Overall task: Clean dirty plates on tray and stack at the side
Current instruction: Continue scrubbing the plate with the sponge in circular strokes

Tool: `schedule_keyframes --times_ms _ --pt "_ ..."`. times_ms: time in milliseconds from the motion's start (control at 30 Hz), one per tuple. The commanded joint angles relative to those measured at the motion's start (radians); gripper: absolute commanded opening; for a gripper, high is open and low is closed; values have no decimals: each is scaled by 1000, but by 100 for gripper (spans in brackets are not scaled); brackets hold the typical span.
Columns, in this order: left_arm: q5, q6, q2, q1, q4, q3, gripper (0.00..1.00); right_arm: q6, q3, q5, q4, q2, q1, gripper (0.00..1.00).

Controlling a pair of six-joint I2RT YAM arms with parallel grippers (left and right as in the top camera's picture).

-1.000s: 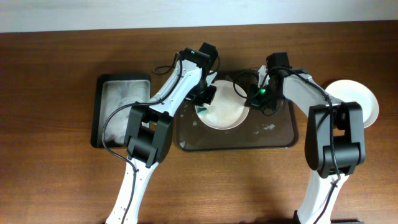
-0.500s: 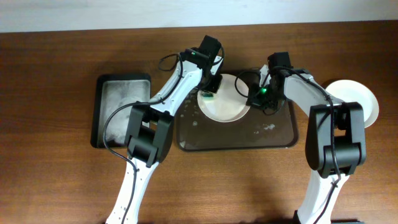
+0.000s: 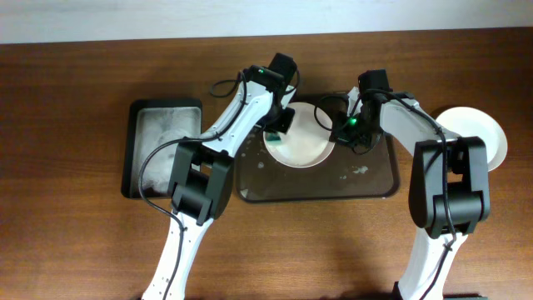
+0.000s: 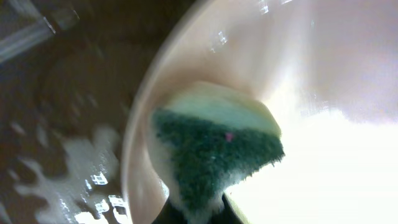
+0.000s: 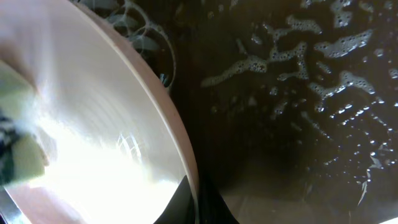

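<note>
A white plate (image 3: pixel 301 140) lies on the dark brown tray (image 3: pixel 366 187), at its back middle. My left gripper (image 3: pixel 278 123) is shut on a green and yellow sponge (image 4: pixel 211 146) and presses it on the plate's left rim (image 4: pixel 140 155). My right gripper (image 3: pixel 340 132) is shut on the plate's right rim (image 5: pixel 180 155), one finger on each side of it. A second white plate (image 3: pixel 476 133) lies on the table to the right of the tray. A third plate is not in view.
A smaller black tray (image 3: pixel 131 150) with grey foam stands left of the brown tray. Soap foam and water lie on the brown tray's floor (image 5: pixel 298 56), also seen in the overhead view (image 3: pixel 358 171). Both arms cross over the tray's back edge.
My left gripper has moved the sponge from the plate's lower left up to its upper left rim and slightly back down. The right gripper has stayed in place, and the plate has shifted slightly back.
</note>
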Motion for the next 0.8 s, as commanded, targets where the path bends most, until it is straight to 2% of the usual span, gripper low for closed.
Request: schedule_keyframes --times_ms 0,100,167,333,600,767 --pt "16 -6 47 -42 -93 -33 1 -10 -7 24 -3 9 -5 4" --pt "40 13 47 -68 -132 -33 1 -9 -7 24 -3 9 -5 4" --pt "133 74 47 -78 -129 -33 1 -9 -7 24 -3 9 -5 4" --pt "223 71 47 -60 -69 -33 1 -10 -7 24 -3 9 -5 4" --pt "212 -137 47 61 79 -33 1 -10 -7 24 -3 9 -5 4" --pt "100 -197 47 101 83 -33 1 -10 -7 25 -3 9 -5 4"
